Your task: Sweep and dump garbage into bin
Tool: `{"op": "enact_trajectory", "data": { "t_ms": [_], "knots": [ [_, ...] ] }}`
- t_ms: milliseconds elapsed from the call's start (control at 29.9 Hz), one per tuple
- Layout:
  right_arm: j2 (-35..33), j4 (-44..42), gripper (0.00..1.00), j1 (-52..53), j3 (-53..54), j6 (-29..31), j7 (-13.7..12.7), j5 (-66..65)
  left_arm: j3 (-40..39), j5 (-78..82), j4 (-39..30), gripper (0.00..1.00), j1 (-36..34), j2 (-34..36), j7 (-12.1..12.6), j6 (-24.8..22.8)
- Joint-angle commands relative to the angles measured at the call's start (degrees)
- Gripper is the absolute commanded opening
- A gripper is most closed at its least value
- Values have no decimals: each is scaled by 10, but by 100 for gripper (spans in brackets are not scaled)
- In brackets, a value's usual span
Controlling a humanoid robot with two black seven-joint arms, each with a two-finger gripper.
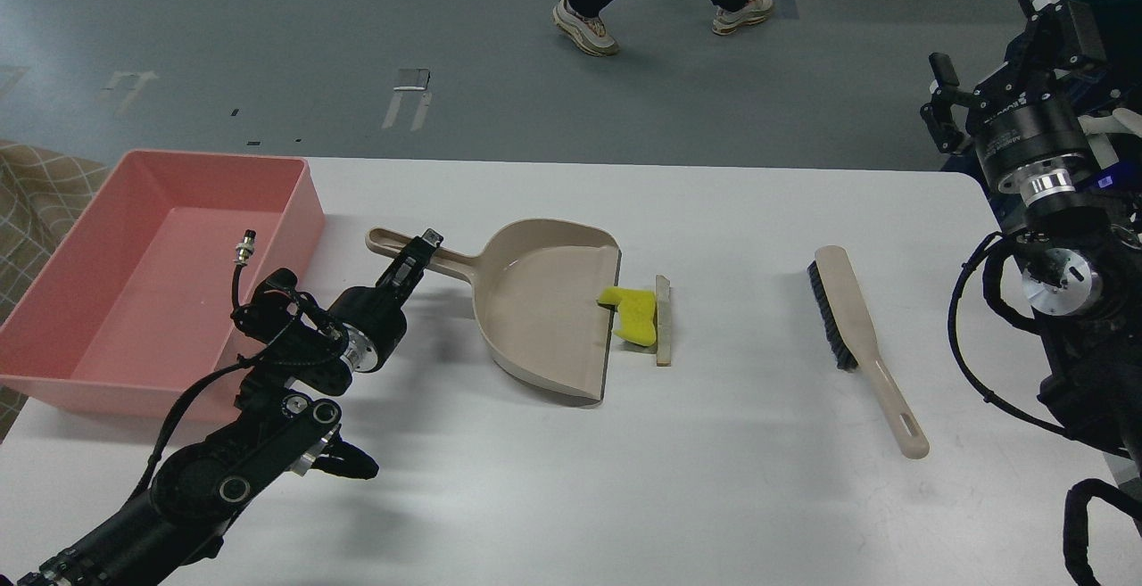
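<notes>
The bright yellow foam chunk (635, 314) lies at the open lip of the beige dustpan (535, 309), partly on it. The thin pale strip (663, 318) lies just right of the chunk, on the white table (714, 443). The salmon-pink bin (308, 202) stands at the table's left end. My left gripper (421, 251) is over the dustpan's long handle and looks shut on it. My right gripper (981, 51) is raised off the table's far right edge, with its fingers apart and nothing in it.
The beige brush with black bristles (848, 318) lies on the table right of the garbage, handle towards me. A person's feet (660, 15) cross the floor behind the table. A checked cloth (36, 185) shows left of the bin.
</notes>
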Motion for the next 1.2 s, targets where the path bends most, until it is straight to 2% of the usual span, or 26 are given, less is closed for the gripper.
{"op": "enact_trajectory", "data": {
  "t_ms": [0, 502, 702, 869, 903, 1036, 1170],
  "knots": [
    [0, 0, 100, 0, 1, 0, 0, 0, -2, -2, 0, 0, -1, 0, 0, 0],
    [-13, -1, 100, 3, -4, -1, -1, -4, -3, -4, 0, 0, -3, -2, -2, 0],
    [-55, 3, 100, 17, -86, -18, -1, -4, -3, -4, 0, 0, -3, -7, -3, 0],
    [-141, 24, 100, 48, -212, -35, -1, -4, -3, -4, 0, 0, -4, -7, -5, 0],
    [-141, 24, 100, 49, -213, -35, -1, -4, -3, -4, 0, 0, -4, -7, -5, 0],
    [-232, 85, 100, 57, -303, -48, -2, -4, -3, -4, 0, 0, -4, -7, -5, 0],
    [-298, 128, 100, 58, -345, -49, -2, -4, -3, -4, 0, 0, -3, -7, -6, 0]
  ]
}}
